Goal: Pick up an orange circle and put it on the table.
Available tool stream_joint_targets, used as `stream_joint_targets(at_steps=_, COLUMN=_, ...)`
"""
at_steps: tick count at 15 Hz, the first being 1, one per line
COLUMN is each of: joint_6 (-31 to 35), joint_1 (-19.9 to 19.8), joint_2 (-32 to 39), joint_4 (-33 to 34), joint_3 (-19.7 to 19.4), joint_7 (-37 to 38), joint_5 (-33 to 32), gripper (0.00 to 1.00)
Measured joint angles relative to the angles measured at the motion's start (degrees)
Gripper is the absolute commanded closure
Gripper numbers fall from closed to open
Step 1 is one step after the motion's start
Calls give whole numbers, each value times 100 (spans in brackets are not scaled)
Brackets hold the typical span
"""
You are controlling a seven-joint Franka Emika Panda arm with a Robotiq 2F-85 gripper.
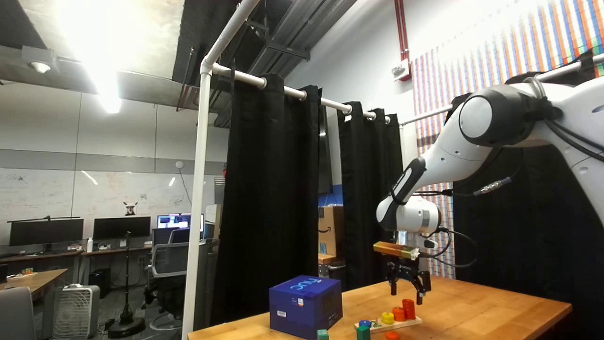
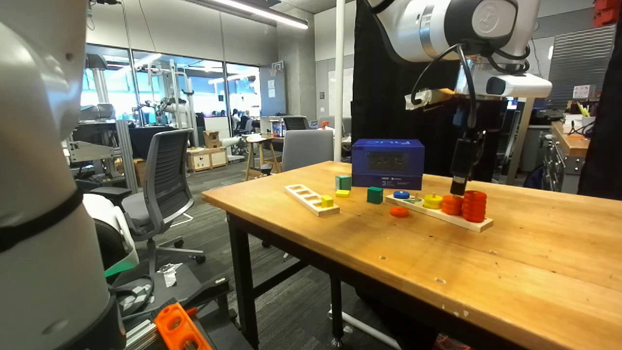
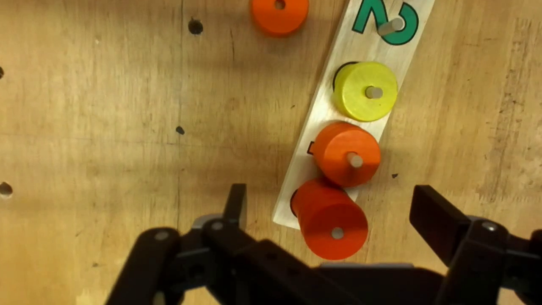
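Observation:
Orange circles are stacked on a peg of the wooden peg board; this stack shows in both exterior views (image 1: 398, 313) (image 2: 452, 205) and in the wrist view (image 3: 353, 154). A taller red-orange stack (image 1: 408, 309) (image 2: 474, 206) (image 3: 332, 233) stands on the end peg. A loose orange circle (image 1: 392, 335) (image 2: 399, 211) (image 3: 280, 15) lies flat on the table (image 1: 472, 307) (image 2: 364, 243) (image 3: 127, 106) beside the board. My gripper (image 1: 406, 293) (image 2: 458, 187) (image 3: 331, 201) is open and empty, just above the stacks. In the wrist view its fingers appear on either side of the red-orange stack, apart from it.
The peg board (image 2: 478, 226) (image 3: 311, 123) also holds a yellow stack (image 2: 432, 201) (image 3: 366, 91) and a blue ring (image 2: 401, 194). A blue box (image 1: 304, 307) (image 2: 388, 165) stands behind. Green blocks (image 2: 374, 195) (image 2: 343, 183) and a slotted wooden frame (image 2: 311, 198) lie nearby.

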Motion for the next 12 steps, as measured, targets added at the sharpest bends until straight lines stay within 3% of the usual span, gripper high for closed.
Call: stream_joint_targets(at_steps=12, joint_6=-264, joint_1=-51, joint_2=273, joint_4=385, joint_3=-194, joint_7=0, joint_5=18, gripper=0)
